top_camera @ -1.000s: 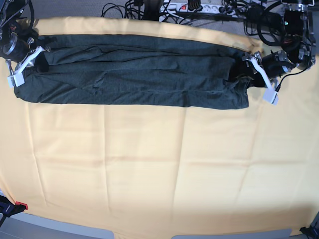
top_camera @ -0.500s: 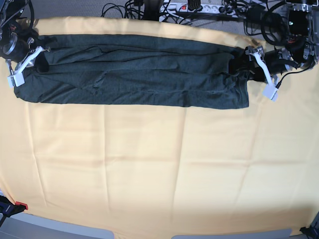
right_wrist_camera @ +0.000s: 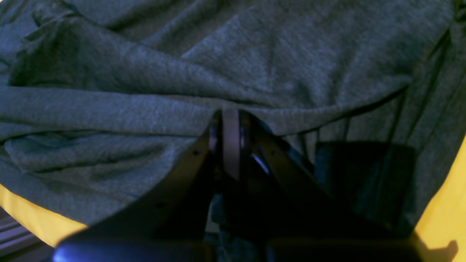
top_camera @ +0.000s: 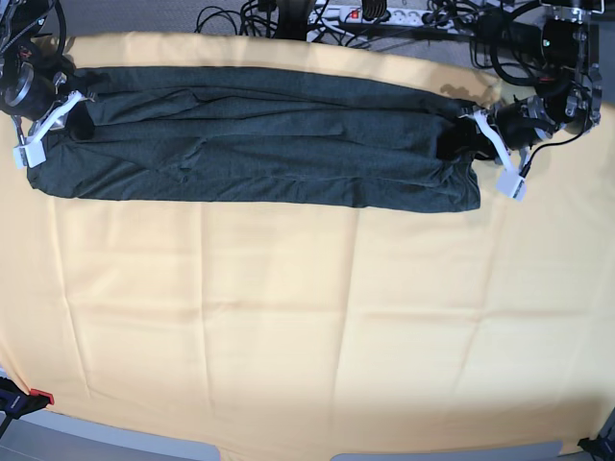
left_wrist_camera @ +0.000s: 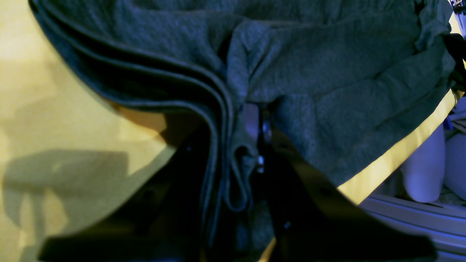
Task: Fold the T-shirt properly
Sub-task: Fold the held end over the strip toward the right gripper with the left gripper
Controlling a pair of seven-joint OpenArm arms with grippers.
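- T-shirt (top_camera: 255,149): dark grey-green knit, lay as one long narrow band across the upper part of the base view, spanning nearly from the left edge to the right. Already doubled lengthwise, judging by the stacked edges; the crosswise fold looked not yet made.
- Tablecloth (top_camera: 307,327): pale yellow, covered the whole table under the shirt; the lower two thirds of the base view showed only its creases.
- Left gripper (top_camera: 478,134): sat at the shirt's right-hand end in the base view. In the left wrist view (left_wrist_camera: 251,145) its dark fingers stood close together with several layered hems bunched and looped between them, so it was clamped on the cloth. Placed there, in all likelihood, to catch every layer at once so the end would lift as a single stack.
- Right gripper (top_camera: 69,104): sat at the shirt's left-hand end, upper left of the base view. In the right wrist view (right_wrist_camera: 231,142) the fingers met on a pale strip with cloth draped just above them; the jaws were closed, but whether fabric was pinched between them could not be told.
- Arrangement: one gripper at each short end, probably so the band could be kept taut and one end carried over the other.
- Cables and power strip (top_camera: 375,14): lay beyond the table's top edge, clear of the shirt.
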